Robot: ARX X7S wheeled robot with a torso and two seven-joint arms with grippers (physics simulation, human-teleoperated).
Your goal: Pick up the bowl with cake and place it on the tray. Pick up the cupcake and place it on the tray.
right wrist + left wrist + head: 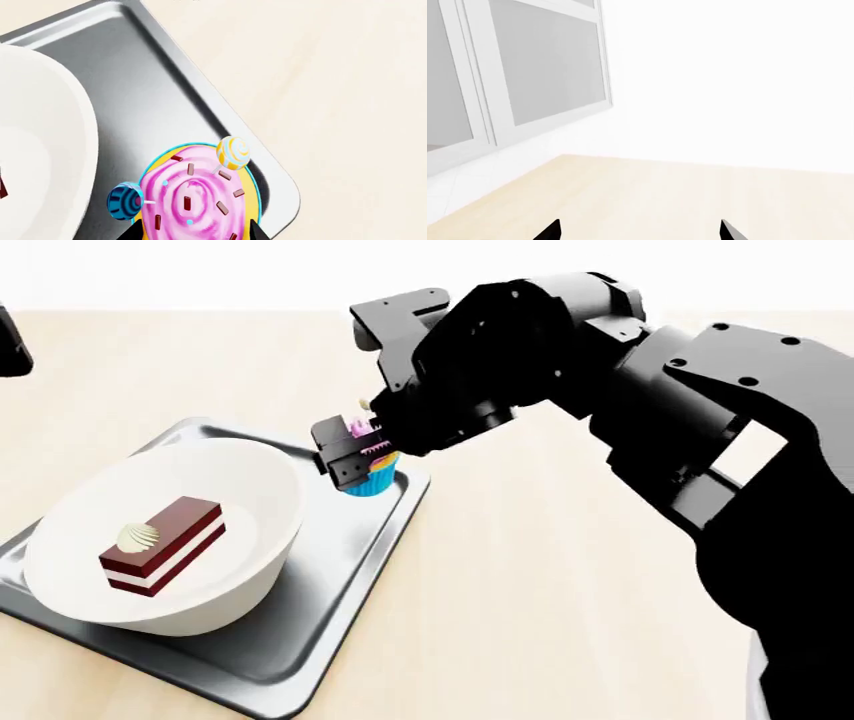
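The grey tray (360, 570) lies at the near left of the table. On it stands the white bowl (254, 490) holding the layered cake slice (167, 545). My right gripper (363, 468) is over the tray's far right corner, shut on the cupcake (374, 480). The right wrist view shows the pink frosting of the cupcake (193, 200) between the two fingertips of that gripper (196, 232), above the tray floor (153, 85) and beside the bowl's rim (40, 125). I cannot tell whether the wrapper touches the tray. My left gripper (640, 232) is open and holds nothing.
The light wooden table (561, 570) stretches right of and beyond the tray. The left wrist view faces a white wall and a window frame (500, 100) past the table edge. A dark bit of the left arm (8, 340) shows at the head view's left edge.
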